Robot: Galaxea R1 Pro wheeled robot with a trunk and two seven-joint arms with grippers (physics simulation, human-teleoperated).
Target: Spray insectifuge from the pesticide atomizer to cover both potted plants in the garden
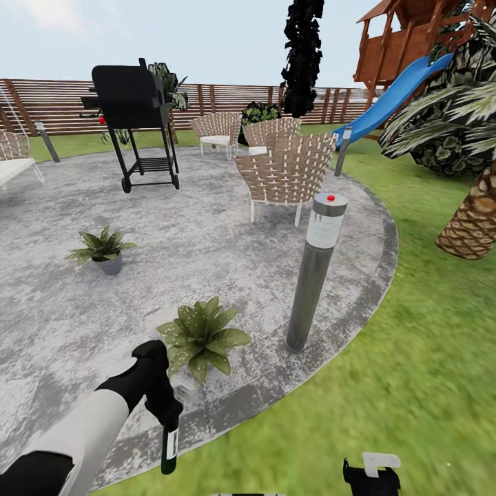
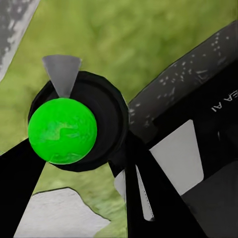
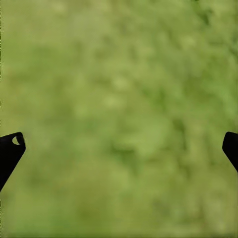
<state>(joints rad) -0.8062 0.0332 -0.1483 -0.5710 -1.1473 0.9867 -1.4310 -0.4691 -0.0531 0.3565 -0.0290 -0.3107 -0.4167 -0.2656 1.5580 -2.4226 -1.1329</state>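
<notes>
Dark green-black pesticide atomizer bottle with pale label [image 1: 169,444] clamped in left gripper [image 1: 167,412], hung over patio edge beside near green-leaved potted plant in grey pot [image 1: 201,339]. Second potted plant [image 1: 103,249] set mid-patio. Right gripper [image 3: 119,144] spread wide over grass.

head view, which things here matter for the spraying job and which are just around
Job: pesticide atomizer held in left gripper; near potted plant; far potted plant.
Just around: grill, wicker chairs, bollard lamp, slide, palm.
</notes>
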